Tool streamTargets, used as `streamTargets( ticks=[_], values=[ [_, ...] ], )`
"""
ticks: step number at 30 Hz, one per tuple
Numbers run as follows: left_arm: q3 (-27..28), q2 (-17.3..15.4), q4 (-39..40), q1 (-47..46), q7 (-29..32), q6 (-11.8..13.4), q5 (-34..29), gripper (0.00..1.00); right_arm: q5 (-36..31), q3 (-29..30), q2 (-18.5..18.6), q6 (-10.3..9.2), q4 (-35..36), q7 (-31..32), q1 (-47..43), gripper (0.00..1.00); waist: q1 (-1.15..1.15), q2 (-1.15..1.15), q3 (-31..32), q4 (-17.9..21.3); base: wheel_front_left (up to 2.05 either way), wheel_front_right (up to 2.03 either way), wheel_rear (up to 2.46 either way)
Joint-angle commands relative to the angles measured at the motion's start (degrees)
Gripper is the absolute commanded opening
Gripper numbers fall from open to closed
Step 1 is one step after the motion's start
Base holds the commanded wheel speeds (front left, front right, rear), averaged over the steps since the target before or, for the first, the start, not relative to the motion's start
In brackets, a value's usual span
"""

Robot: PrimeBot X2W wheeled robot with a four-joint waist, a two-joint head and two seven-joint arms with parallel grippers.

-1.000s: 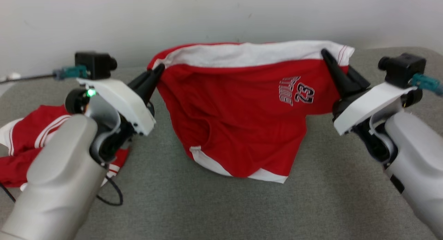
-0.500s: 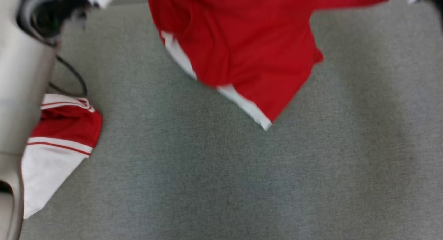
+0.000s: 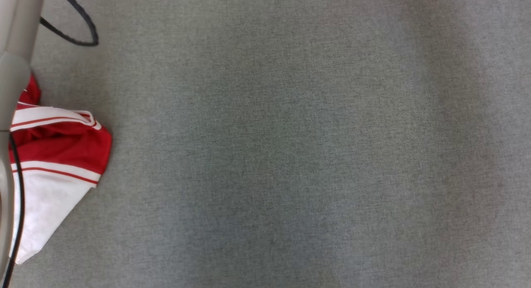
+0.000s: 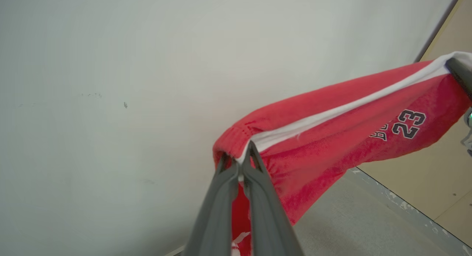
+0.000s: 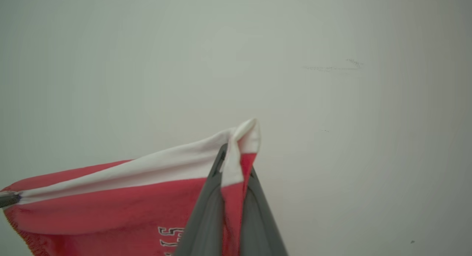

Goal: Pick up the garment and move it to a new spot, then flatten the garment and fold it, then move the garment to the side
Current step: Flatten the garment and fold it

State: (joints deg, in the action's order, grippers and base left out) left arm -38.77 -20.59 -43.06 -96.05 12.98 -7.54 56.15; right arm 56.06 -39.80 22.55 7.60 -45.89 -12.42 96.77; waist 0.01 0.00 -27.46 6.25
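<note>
The garment is a pair of red shorts (image 4: 332,130) with a white band and a "23" print. It hangs stretched between my two grippers in front of a pale wall. In the left wrist view my left gripper (image 4: 239,162) is shut on one gathered end of the waistband, and the other arm's dark finger (image 4: 459,69) holds the far end. In the right wrist view my right gripper (image 5: 234,163) is shut on the white-and-red corner of the shorts (image 5: 110,200), which run off to the left.
The head view looks straight down on a grey cloth-covered table (image 3: 290,155). Another red and white garment (image 3: 58,155) lies crumpled at its left edge. My pale left forearm (image 3: 12,51) and a black cable loop (image 3: 79,30) are at the upper left.
The head camera has tilted down, so the held shorts and both grippers have slid out of the top of its view. Both grips stay shut.
</note>
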Motion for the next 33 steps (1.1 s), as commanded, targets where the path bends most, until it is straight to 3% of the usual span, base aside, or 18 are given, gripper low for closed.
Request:
streamTargets(
  ticks=[1, 11, 21, 33],
  values=[
    [-0.4, -0.5, 0.0, 1.1, -0.2, 0.1, 1.2, 0.00, 0.4, -0.4, 0.7, -0.20, 0.1, -0.1, -0.2, 0.00, -0.01, 0.00, 0.0, -0.1, 0.00, 0.00, 0.00],
    [-13.7, -4.3, 9.6, 11.9, -1.8, 0.1, 7.7, 0.00, 4.4, -8.4, 4.7, -0.19, 3.8, 4.5, -10.8, 0.00, -0.01, 0.00, 2.1, -1.3, 0.00, 0.00, 0.00],
    [-25.1, -10.2, 19.4, 22.1, 2.4, 0.1, 15.9, 0.00, 15.5, -18.9, 12.5, -0.17, 17.8, 14.6, -26.6, 0.00, -0.01, 0.00, 11.7, -1.4, 0.00, 0.00, 0.00],
    [-30.8, -18.9, 31.1, 39.0, 8.9, 0.1, 30.2, 0.00, 24.1, -29.0, 22.7, -0.17, 31.9, 21.1, -43.7, 0.00, -0.01, 0.00, 23.3, 0.3, 0.00, 0.00, 0.00]
  ],
)
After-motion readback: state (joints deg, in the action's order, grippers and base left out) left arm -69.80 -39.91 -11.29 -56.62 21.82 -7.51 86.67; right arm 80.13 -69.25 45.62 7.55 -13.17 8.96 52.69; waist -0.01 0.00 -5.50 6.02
